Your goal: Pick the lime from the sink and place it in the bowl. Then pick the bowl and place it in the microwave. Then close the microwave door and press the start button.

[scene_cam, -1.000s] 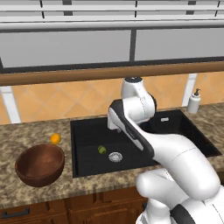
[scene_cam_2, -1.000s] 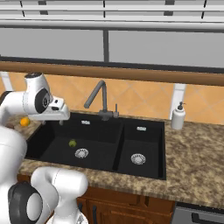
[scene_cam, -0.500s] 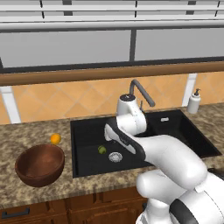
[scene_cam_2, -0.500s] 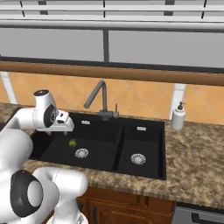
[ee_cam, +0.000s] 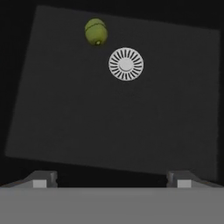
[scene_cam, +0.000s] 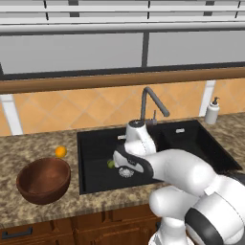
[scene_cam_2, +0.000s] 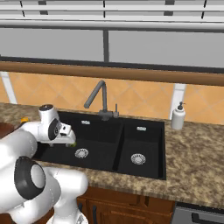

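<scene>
Left base view: speckled granite counter [scene_cam: 43,215], orange-tiled backsplash [scene_cam: 86,107]

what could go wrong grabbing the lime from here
1. In the hand view the lime sits far off the line between the open gripper tips, so a straight descent would likely close on nothing.
2. It is round and lies beside the drain on the smooth sink floor, so a fingertip nudge could roll it away.
</scene>
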Controlling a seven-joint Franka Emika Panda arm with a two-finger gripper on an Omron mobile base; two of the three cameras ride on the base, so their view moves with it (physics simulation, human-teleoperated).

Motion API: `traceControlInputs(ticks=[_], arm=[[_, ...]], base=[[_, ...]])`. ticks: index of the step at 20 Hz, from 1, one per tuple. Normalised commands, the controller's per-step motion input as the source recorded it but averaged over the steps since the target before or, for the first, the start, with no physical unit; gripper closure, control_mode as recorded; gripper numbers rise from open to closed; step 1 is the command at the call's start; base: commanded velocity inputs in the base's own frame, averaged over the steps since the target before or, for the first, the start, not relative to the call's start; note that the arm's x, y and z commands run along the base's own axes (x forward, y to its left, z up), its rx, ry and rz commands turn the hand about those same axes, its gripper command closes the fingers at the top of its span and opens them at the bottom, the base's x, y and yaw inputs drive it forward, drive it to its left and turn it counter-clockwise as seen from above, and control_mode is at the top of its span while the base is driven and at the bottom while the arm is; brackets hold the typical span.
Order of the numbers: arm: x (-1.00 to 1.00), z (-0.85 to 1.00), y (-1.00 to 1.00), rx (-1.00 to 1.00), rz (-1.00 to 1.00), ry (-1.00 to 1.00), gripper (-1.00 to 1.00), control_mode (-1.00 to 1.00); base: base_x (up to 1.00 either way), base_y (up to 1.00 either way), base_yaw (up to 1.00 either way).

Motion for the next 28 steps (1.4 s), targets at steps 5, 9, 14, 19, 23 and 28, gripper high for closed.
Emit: traceControlInputs(ticks=[5,9,14,19,23,28], arm=[[0.43,-0.09,0.06,0.0,0.0,0.01,-1.0,-1.0],[0.44,0.0,0.09,-0.04,0.0,0.06,-1.0,-1.0],[0.28,-0.09,0.21,-0.01,0.0,0.07,-1.0,-1.0],[0.23,-0.27,0.16,-0.01,0.0,0.05,-1.0,-1.0],[0.18,-0.31,0.1,-0.03,0.0,0.0,-1.0,-1.0],[0.08,-0.31,0.03,-0.03,0.0,0.0,-1.0,-1.0]], base=[[0.0,0.0,0.0],[0.0,0.0,0.0],[0.0,0.0,0.0],[0.0,0.0,0.0],[0.0,0.0,0.0],[0.0,0.0,0.0]])
